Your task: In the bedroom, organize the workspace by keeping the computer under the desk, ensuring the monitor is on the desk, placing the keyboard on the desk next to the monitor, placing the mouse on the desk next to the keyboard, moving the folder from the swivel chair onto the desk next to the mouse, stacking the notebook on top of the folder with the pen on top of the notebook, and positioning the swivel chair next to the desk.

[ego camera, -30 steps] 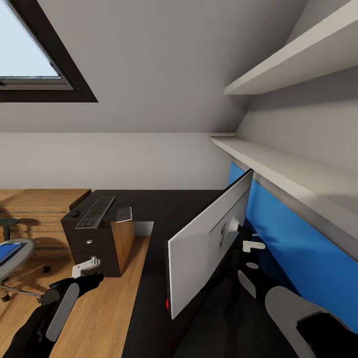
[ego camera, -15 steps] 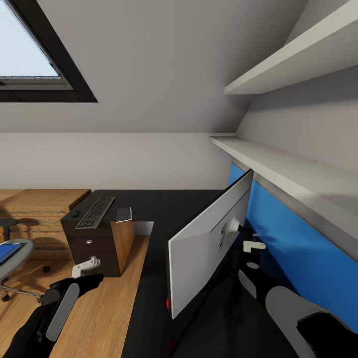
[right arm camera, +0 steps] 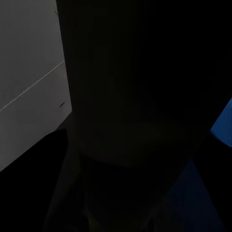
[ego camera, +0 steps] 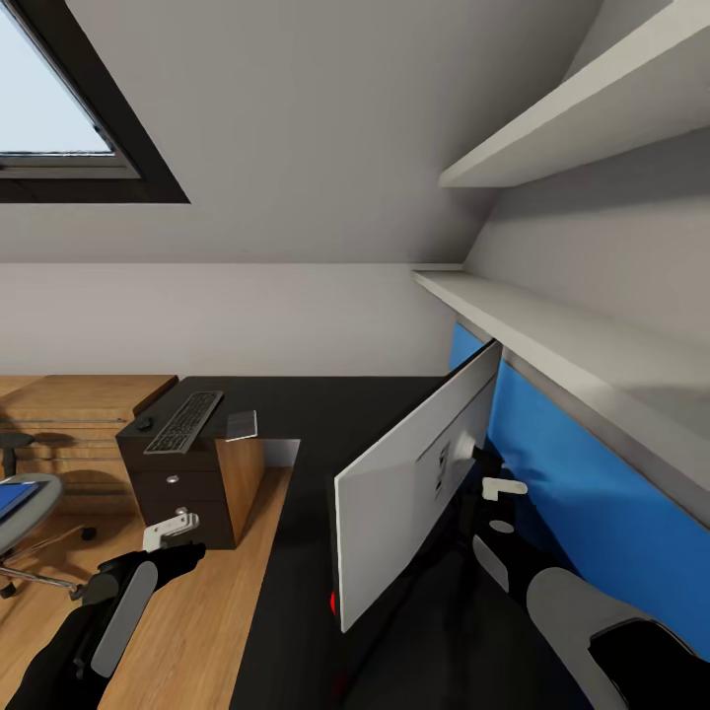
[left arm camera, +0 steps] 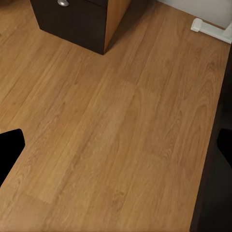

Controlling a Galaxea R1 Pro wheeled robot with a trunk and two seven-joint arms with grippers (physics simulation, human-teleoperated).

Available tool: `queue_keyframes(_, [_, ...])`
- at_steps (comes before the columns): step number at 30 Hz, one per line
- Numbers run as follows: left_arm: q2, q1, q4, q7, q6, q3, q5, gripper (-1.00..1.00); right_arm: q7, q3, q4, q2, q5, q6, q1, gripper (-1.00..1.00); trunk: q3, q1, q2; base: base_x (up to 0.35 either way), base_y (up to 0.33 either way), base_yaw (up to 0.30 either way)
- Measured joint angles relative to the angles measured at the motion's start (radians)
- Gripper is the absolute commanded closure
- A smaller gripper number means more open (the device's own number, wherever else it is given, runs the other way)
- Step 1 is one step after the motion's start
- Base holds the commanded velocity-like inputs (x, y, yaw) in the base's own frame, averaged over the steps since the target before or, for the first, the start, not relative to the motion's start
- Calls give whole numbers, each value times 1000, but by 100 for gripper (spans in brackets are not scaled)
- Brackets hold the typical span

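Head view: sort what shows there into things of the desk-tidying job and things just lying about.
Job:
monitor
keyboard
mouse
folder
notebook beside the keyboard
chair
desk

Lying about:
wall shelves
skylight
wood cabinet

No readable text anywhere — no labels, brands, numbers.

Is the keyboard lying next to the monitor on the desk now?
No, the keyboard lies on the black drawer unit, well apart from the monitor.
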Motion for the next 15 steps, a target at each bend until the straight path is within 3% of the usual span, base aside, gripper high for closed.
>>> queue_keyframes(1, [0,0,0,0,0,0,0,-100,0,0,0,0,0,0,0,-100,0,0,0,0,0,0])
queue_keyframes(15, [0,0,0,0,0,0,0,-100,2,1,-1,1,10,-1,-1,-100,0,0,0,0,0,0])
